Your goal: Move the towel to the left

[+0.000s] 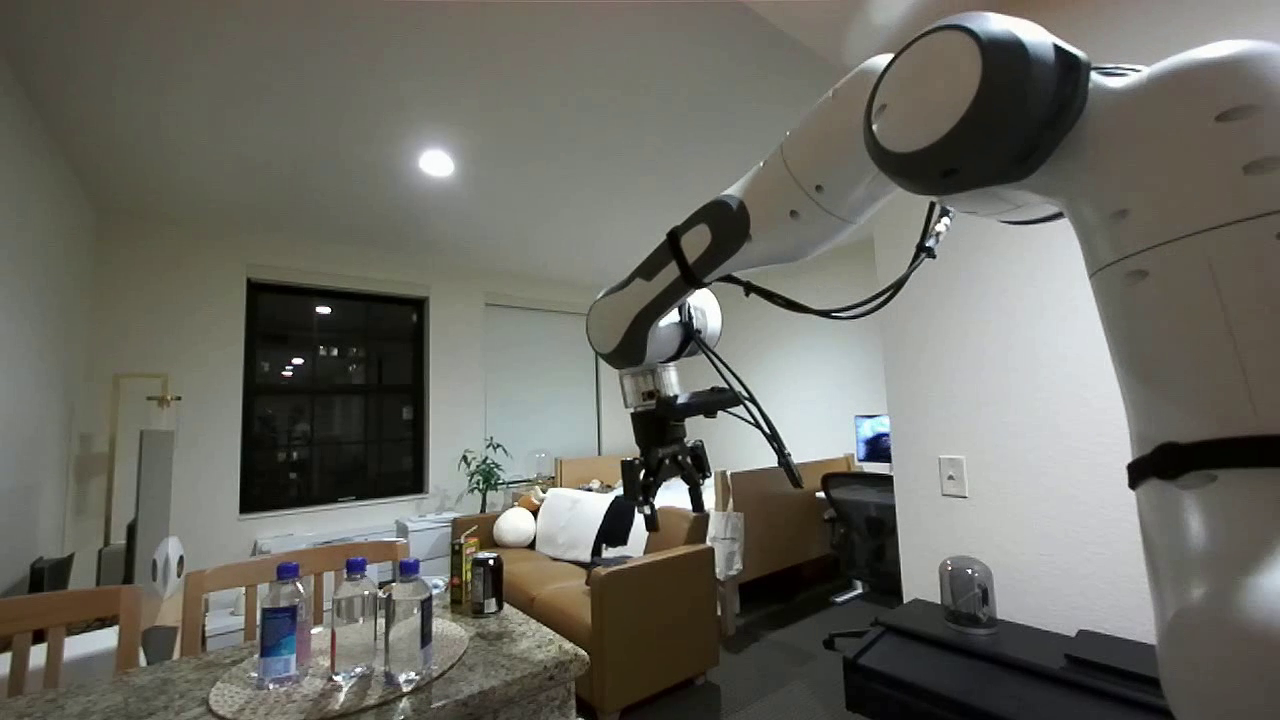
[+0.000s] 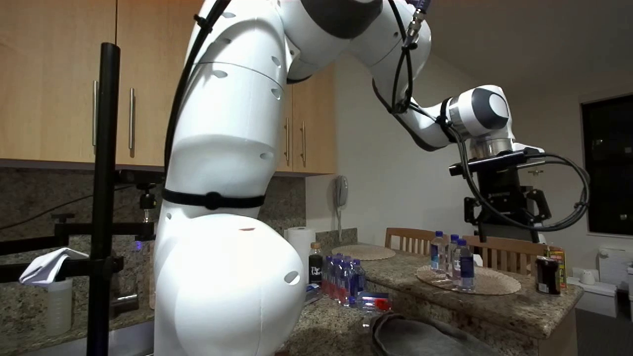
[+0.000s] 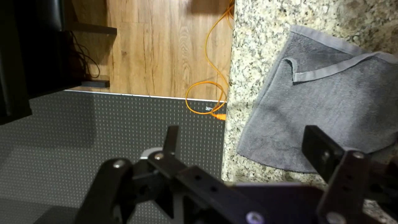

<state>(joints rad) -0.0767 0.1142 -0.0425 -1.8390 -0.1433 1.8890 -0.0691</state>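
Note:
The grey towel (image 3: 335, 105) lies on the granite counter in the wrist view, with its upper edge folded over and its left corner close to the counter edge. Its right part runs out of that view. In an exterior view the towel (image 2: 425, 341) shows partly at the bottom edge. My gripper (image 3: 242, 127) is open and empty, its fingers wide apart. In the wrist view the right finger overlaps the towel and the left finger is over the floor. In both exterior views the gripper (image 1: 665, 500) (image 2: 508, 232) hangs high, pointing down, apart from the towel.
Bottles with blue caps (image 2: 341, 279) stand on the counter behind the towel, and a bottle (image 2: 373, 301) lies there. More bottles (image 1: 285, 630), a dark can (image 1: 487, 583) and a carton (image 1: 462, 570) stand on the raised counter. An orange cable (image 3: 206, 82) lies beside the counter edge.

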